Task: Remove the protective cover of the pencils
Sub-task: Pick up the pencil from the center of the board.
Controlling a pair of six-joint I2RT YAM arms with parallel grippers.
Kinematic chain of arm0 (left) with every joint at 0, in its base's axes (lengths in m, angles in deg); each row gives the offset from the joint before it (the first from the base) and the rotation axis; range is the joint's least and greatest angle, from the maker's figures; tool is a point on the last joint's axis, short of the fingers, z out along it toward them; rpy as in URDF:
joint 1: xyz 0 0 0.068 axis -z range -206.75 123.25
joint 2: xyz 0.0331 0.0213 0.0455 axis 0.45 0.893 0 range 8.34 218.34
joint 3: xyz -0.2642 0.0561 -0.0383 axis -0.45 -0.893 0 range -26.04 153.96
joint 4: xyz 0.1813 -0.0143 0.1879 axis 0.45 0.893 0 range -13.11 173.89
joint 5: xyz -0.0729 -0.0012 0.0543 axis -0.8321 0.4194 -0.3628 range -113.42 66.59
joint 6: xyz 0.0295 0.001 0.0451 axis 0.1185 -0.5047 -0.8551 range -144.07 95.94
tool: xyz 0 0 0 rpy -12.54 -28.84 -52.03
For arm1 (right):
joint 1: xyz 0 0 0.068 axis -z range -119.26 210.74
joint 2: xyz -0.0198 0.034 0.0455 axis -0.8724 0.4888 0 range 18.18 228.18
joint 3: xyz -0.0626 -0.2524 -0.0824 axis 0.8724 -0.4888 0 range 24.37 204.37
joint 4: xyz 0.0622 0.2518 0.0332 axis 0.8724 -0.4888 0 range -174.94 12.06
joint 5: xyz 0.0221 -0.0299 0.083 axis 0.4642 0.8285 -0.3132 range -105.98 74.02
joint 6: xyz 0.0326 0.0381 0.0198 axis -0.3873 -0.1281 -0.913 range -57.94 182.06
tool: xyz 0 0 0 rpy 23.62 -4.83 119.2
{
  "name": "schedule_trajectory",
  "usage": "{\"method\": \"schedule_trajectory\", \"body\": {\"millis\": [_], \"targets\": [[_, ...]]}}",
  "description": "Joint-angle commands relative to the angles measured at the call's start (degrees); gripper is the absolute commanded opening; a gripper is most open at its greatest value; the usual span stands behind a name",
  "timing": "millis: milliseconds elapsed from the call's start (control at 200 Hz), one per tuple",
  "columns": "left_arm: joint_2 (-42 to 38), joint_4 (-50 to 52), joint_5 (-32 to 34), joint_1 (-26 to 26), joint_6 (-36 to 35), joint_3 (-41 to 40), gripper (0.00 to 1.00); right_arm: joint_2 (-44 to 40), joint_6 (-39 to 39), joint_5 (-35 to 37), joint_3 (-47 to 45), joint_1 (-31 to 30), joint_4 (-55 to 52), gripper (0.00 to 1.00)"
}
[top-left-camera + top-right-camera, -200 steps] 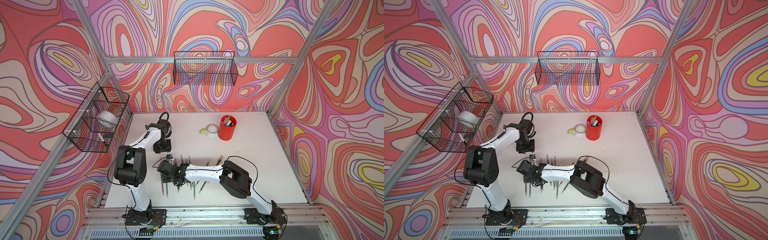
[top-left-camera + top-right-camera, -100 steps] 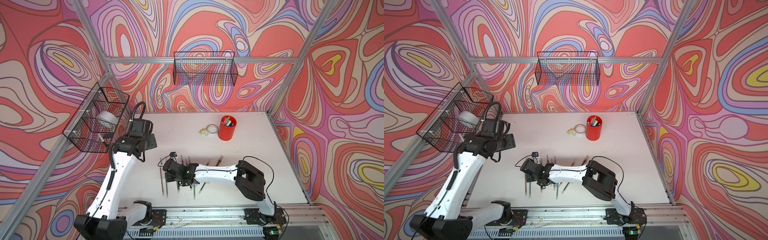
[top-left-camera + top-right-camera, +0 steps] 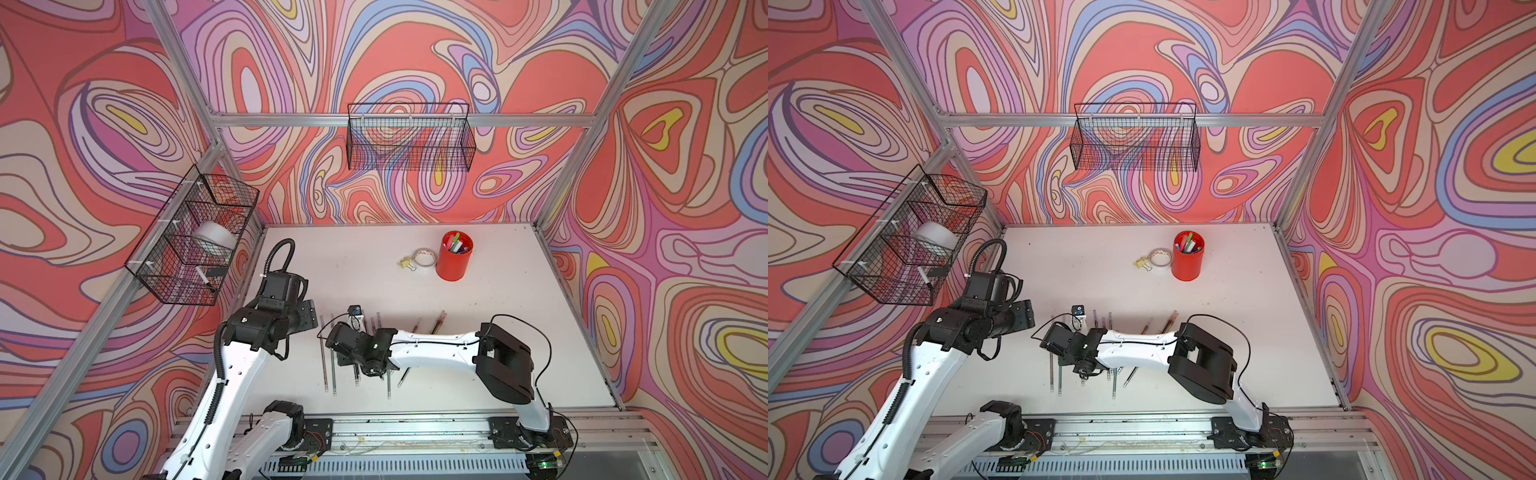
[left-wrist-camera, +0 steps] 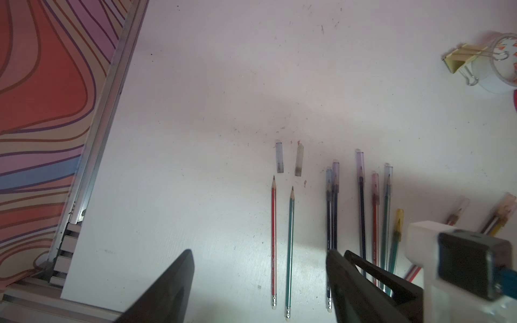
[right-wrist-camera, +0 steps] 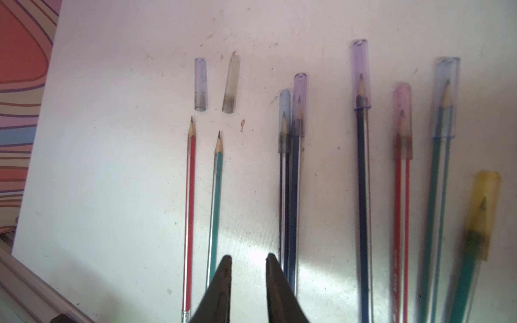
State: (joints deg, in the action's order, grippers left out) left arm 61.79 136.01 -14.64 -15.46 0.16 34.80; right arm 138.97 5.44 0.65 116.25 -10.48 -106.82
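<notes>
The pencils (image 3: 328, 365) lie side by side on the white table (image 3: 488, 313) near its front. In the right wrist view a red pencil (image 5: 191, 212) and a green pencil (image 5: 216, 195) have bare tips. Two clear covers (image 5: 200, 84) (image 5: 231, 84) lie just beyond them. Beside them, dark blue pencils (image 5: 291, 181) and several others wear tinted covers: purple (image 5: 361, 72), pink (image 5: 402, 112), yellow (image 5: 482, 207). My right gripper (image 5: 248, 258) hovers between the green and dark blue pencils, narrowly open and empty. My left gripper (image 4: 258, 256) is raised above the row, wide open and empty.
A red cup (image 3: 454, 257) of markers stands at the back, with a tape ring (image 3: 424, 257) and a binder clip (image 3: 405, 264) beside it. Wire baskets hang on the left wall (image 3: 191, 245) and the back wall (image 3: 409, 141). A metal rail (image 4: 92, 156) edges the table's left side.
My left arm has lifted off the table and drawn back, its jaws opening wider. My right gripper has shifted a little to the right along the pencil row.
</notes>
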Motion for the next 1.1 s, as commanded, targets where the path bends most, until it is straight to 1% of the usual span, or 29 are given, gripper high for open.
{"method": "schedule_trajectory", "body": {"millis": [0,265,491,771,886,1092], "targets": [[-0.8,-0.6,0.0,1.0,0.8,-0.2,0.78,2.8,-0.8,1.4,3.1,0.0,-5.0,0.24],[-0.3,0.8,3.7,4.6,2.3,0.2,0.78,5.3,-1.1,2.3,5.0,-0.1,-8.2,0.24],[-1.2,0.8,5.2,4.8,2.7,0.1,0.79,6.1,-0.7,2.4,5.7,0.0,-8.7,0.24],[-1.4,1.9,7.1,5.1,3.6,0.3,0.79,7.9,-0.3,0.7,6.9,0.0,-8.7,0.23],[-2.0,1.8,7.5,5.8,3.9,0.2,0.79,9.2,-0.2,0.3,8.5,0.1,-9.7,0.20],[-2.5,1.9,7.9,6.6,4.2,0.1,0.79,10.2,-0.5,0.5,9.5,0.0,-11.2,0.19]]}}
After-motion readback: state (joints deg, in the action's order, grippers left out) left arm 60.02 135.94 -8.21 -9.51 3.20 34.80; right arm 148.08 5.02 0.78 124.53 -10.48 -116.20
